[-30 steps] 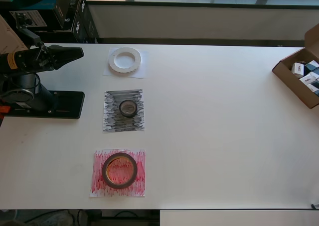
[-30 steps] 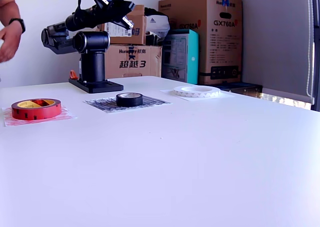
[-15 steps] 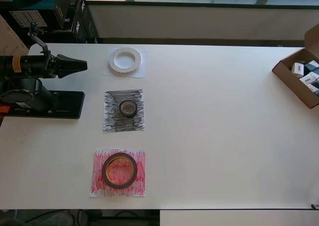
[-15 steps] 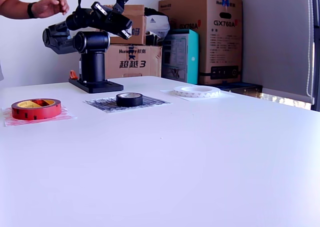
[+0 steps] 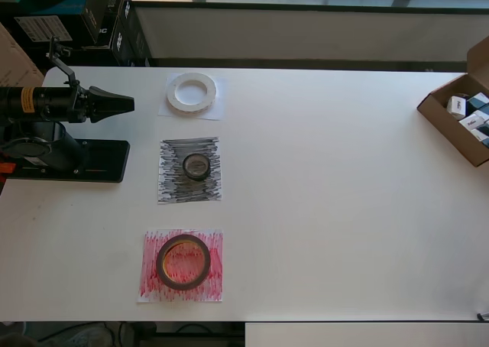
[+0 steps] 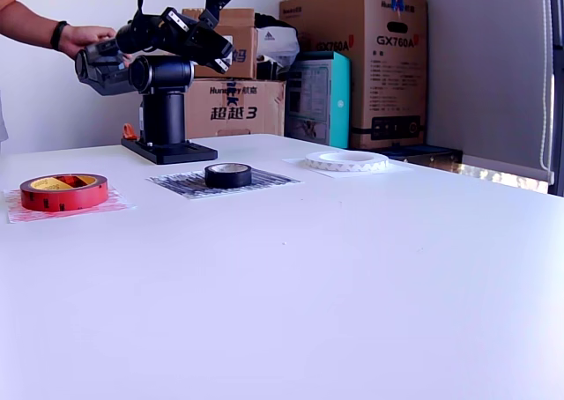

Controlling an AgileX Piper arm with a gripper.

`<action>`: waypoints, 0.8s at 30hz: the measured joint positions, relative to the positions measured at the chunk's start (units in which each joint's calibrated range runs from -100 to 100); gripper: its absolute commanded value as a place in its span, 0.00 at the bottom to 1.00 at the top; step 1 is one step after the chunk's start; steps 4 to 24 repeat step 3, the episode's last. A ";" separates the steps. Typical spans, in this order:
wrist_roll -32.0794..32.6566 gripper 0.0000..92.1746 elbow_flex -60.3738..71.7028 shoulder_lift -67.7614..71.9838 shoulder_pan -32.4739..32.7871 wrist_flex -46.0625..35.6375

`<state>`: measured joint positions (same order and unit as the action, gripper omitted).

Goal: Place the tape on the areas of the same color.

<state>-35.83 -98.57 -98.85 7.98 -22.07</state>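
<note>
In the overhead view a flat white ring (image 5: 192, 92) lies on the white sheet (image 5: 215, 110). A small black roll (image 5: 196, 166) sits on the black scribbled sheet (image 5: 172, 186). The dark red-brown roll (image 5: 183, 261) rests on the red scribbled sheet (image 5: 153, 286). The exterior view shows the same pairs: red roll (image 6: 63, 191), black roll (image 6: 228, 174), white ring (image 6: 346, 160). My gripper (image 5: 128, 102) is shut and holds nothing. It hovers left of the white ring, above its own base, folded back and clear of all rolls (image 6: 222, 55).
The arm's black base plate (image 5: 92, 161) sits at the table's left edge in the overhead view. An open cardboard box (image 5: 451, 129) with small packs lies at the right edge. A person's hand (image 6: 81, 36) rests on the arm's rear. Stacked cartons (image 6: 352, 65) stand behind the table.
The gripper swung from pointing toward the table's far side to level along the table, then held still. The person's hand came down onto the arm's rear. The rolls have not moved.
</note>
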 measured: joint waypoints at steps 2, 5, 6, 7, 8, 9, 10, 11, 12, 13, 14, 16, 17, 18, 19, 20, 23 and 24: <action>0.00 0.00 0.00 0.00 0.00 0.00; 0.00 0.00 0.00 0.00 0.00 0.00; 0.00 0.00 0.00 0.00 0.00 0.00; 0.00 0.00 0.00 0.00 0.00 0.00; 0.00 0.00 0.00 0.00 0.00 0.00; 0.00 0.00 0.00 0.00 0.00 0.00; 0.00 0.00 0.00 0.00 0.00 0.00; 0.00 0.00 0.00 0.00 0.00 0.00; 0.00 0.00 0.00 0.00 0.00 0.00; 0.00 0.00 0.00 0.00 0.00 0.00; 0.00 0.00 0.00 0.00 0.00 0.00; 0.00 0.00 0.00 0.00 0.00 0.00; 0.00 0.00 0.00 0.00 0.00 0.00; 0.00 0.00 0.00 0.00 0.00 0.00; 0.00 0.00 0.00 0.00 0.00 0.00; 0.00 0.00 0.00 0.00 0.00 0.00; 0.00 0.00 0.00 0.00 0.00 0.00; 0.00 0.00 0.00 0.00 0.00 0.00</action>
